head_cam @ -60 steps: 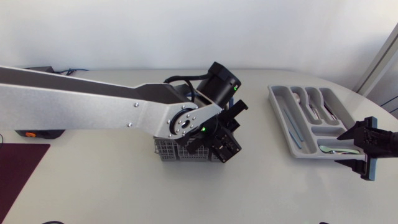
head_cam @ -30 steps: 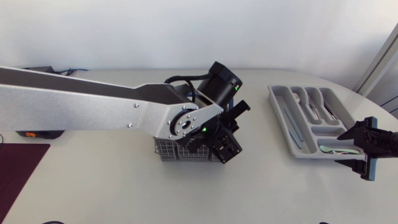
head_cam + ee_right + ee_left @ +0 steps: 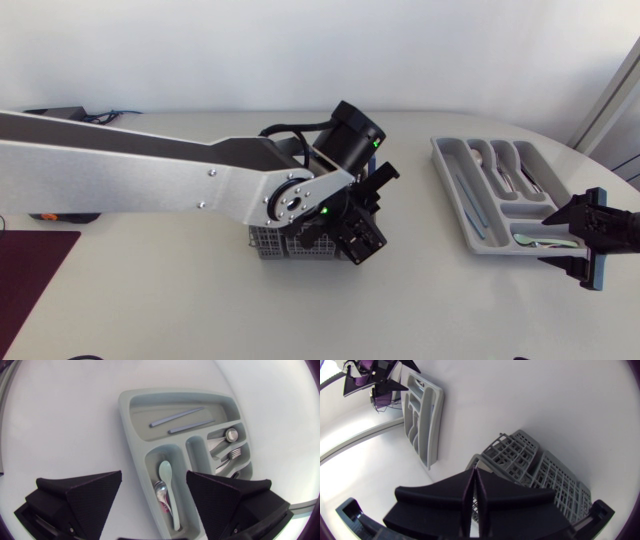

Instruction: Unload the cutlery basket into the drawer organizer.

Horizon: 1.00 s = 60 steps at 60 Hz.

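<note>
The grey cutlery basket (image 3: 268,242) stands mid-table, mostly hidden under my left arm. My left gripper (image 3: 362,238) hangs over its right end. In the left wrist view the left gripper (image 3: 475,477) has its fingers together with only a thin slit, nothing showing between them, just above the basket (image 3: 540,470). The grey drawer organizer (image 3: 455,190) lies at the right. My right gripper (image 3: 550,238) is open at its near end, over the compartment holding a pale spoon (image 3: 166,480). The organizer (image 3: 131,435) also holds two thin sticks (image 3: 175,416) and forks (image 3: 235,452).
A dark maroon mat (image 3: 30,280) lies at the table's front left. A black and orange device (image 3: 60,213) sits at the left edge. Bare tabletop separates the basket from the organizer.
My left arm has shifted very slightly over the basket. The right arm has kept still.
</note>
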Each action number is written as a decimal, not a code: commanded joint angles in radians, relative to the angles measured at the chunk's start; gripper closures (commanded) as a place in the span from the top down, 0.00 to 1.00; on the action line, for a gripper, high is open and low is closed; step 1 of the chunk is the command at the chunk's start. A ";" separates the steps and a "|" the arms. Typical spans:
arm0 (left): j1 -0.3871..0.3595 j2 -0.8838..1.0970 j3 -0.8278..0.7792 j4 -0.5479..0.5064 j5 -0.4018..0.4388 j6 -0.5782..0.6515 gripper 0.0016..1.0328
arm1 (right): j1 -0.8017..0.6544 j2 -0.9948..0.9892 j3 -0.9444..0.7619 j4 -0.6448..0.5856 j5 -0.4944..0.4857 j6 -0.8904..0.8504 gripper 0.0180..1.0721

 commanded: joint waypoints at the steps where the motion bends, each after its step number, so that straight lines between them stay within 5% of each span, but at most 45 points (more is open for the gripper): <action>1: 0.015 -0.024 -0.046 -0.021 0.001 -0.010 0.03 | -0.003 0.009 -0.025 -0.004 -0.009 0.001 0.88; 60: 0.023 -0.236 0.057 -0.084 0.069 -0.161 0.03 | 0.028 -0.118 -0.052 -0.054 -0.039 0.037 0.88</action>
